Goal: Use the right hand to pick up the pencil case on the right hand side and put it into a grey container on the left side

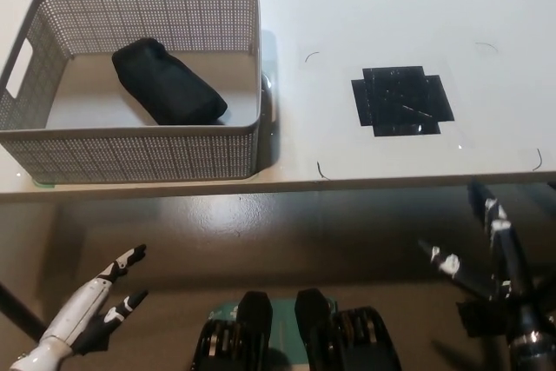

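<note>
**Pencil case lies in the grey container, both hands empty below the table**

The grey container (139,141) is a rectangular basket with perforated mesh walls, rounded corners and a cut-out handle in its end wall. Inside it lies 1 thing: the black pencil case (168,82), a soft, matte, rounded pouch resting at an angle on the pale floor of the basket, clear of the walls.

The black right hand (486,254) hangs below the near edge of the white table (365,6), fingers spread and holding nothing. The pencil case is well apart from it, up and far to its left, with the container wall between them. Above this hand, on the tabletop, sits a glossy black cross-shaped patch (402,101), flat against the surface.

The white left hand (91,310) rests low, below the container, fingers apart and empty.
</note>
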You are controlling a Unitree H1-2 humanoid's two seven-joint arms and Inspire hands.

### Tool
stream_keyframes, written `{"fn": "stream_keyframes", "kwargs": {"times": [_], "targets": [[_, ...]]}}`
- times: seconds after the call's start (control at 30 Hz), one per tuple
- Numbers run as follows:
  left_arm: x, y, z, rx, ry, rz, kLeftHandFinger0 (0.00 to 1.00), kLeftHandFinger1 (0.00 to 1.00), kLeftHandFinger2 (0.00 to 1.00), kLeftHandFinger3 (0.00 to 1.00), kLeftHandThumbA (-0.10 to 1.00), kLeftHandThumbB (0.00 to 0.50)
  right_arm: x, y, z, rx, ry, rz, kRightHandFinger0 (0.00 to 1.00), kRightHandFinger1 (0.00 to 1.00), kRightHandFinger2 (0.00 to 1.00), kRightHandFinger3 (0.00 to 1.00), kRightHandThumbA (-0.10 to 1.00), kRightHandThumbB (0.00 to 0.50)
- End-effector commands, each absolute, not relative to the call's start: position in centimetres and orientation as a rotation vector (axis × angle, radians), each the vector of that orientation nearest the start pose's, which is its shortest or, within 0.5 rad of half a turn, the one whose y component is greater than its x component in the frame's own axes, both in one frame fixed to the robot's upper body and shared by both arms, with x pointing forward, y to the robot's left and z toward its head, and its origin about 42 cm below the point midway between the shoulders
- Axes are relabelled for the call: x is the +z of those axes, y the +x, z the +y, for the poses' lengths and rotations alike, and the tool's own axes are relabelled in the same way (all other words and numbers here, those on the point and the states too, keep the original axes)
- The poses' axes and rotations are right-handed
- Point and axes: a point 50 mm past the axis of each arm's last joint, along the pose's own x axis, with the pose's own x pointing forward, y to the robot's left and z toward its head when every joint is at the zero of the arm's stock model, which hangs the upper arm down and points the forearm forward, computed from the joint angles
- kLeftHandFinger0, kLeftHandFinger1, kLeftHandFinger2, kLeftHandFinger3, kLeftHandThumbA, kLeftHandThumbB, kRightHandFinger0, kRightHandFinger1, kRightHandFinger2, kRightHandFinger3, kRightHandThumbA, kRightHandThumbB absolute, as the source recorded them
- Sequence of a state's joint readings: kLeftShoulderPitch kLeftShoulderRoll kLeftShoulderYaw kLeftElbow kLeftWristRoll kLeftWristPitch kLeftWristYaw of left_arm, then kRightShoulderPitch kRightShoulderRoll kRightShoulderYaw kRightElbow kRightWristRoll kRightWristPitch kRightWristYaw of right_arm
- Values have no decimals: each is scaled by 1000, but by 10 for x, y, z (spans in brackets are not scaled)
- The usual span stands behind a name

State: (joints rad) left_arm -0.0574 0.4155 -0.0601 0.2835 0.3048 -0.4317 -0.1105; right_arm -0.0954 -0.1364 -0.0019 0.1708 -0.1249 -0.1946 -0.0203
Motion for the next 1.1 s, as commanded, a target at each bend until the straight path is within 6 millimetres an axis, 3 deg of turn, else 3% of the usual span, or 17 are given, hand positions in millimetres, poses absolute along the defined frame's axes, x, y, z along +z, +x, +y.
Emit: {"fn": "stream_keyframes", "kwargs": {"times": [0.0, 0.1, 0.4, 0.67, 1.07], "targets": [[96, 295, 342, -263, 722, -199, 1000, 1000, 1000, 1000, 1000, 405, 88, 313, -250, 66, -174, -183, 1000, 1000, 1000, 1000, 1000, 297], [97, 294, 343, -260, 719, -201, 1000, 1000, 1000, 1000, 1000, 391, 72, 313, -253, 81, -175, -142, 1000, 1000, 1000, 1000, 1000, 286], [95, 288, 346, -251, 714, -194, 1000, 1000, 1000, 1000, 1000, 407, 57, 318, -254, 101, -174, -104, 1000, 1000, 1000, 1000, 1000, 294], [98, 292, 345, -247, 711, -205, 1000, 1000, 1000, 1000, 1000, 384, 58, 321, -255, 105, -164, -100, 1000, 1000, 1000, 1000, 1000, 268], [99, 293, 341, -237, 701, -208, 1000, 1000, 1000, 1000, 1000, 353, 66, 326, -257, 110, -200, -102, 1000, 1000, 1000, 1000, 1000, 275]]}}
